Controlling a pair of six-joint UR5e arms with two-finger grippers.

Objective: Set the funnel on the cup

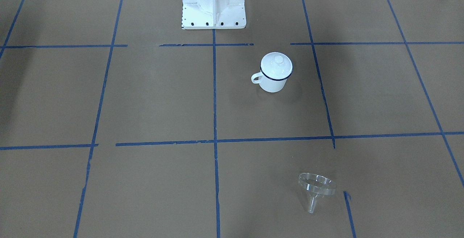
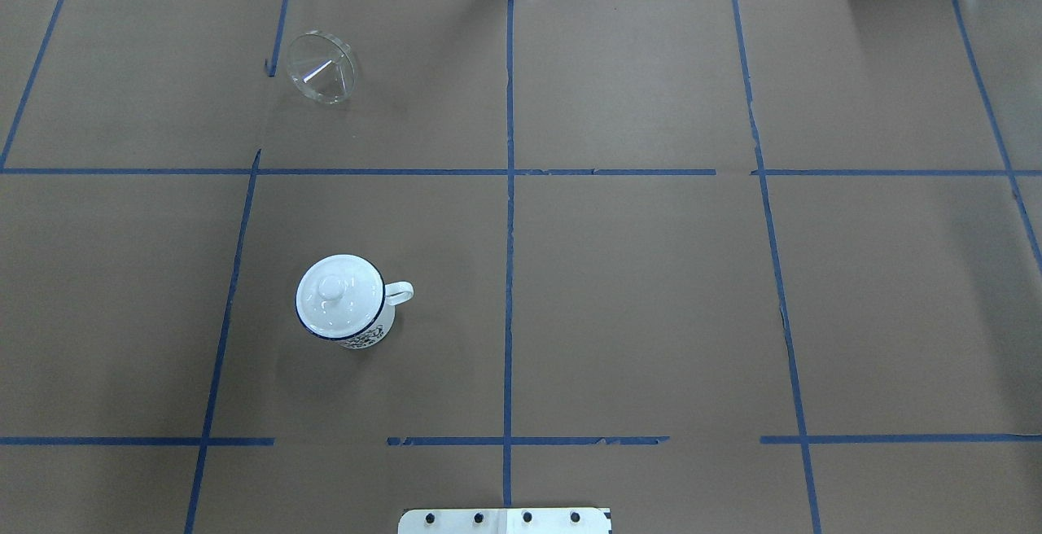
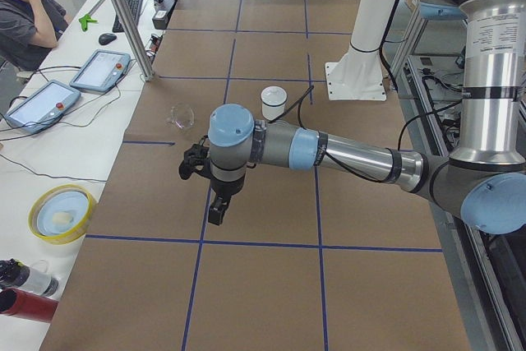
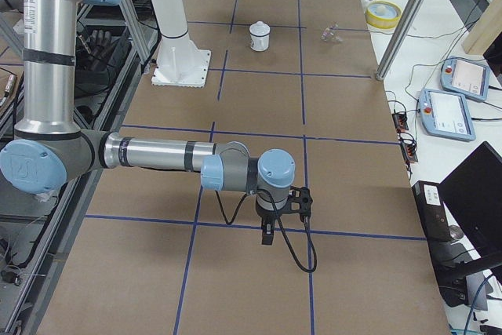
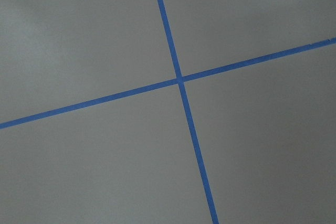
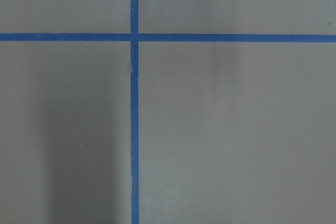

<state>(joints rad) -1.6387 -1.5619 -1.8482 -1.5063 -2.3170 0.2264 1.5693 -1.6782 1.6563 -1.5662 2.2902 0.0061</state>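
We open with the funnel (image 2: 321,67) lying on its side on the surface (image 2: 651,290), out toward the far edge on the robot's left half, spout pointing away from the base (image 1: 214,9); nothing touches it; a short stub of blue tape (image 2: 510,273) sits just beside its rim. The cup (image 2: 358,326) stands upright one grid square nearer the robot, well apart from the funnel, handle turned toward the centre line; a white lid (image 2: 338,296) with a knob sits on top of it, covering the mouth.

Both arms are well away from the action; the left claw (image 3: 215,216) hangs above the surface off toward the left end; the right claw (image 4: 268,234) hangs off toward the right end; neither has anything between its fingers that we can make out, and we cannot tell how far either is parted. Each wrist view shows only bare surface and a crossing of tape lines.
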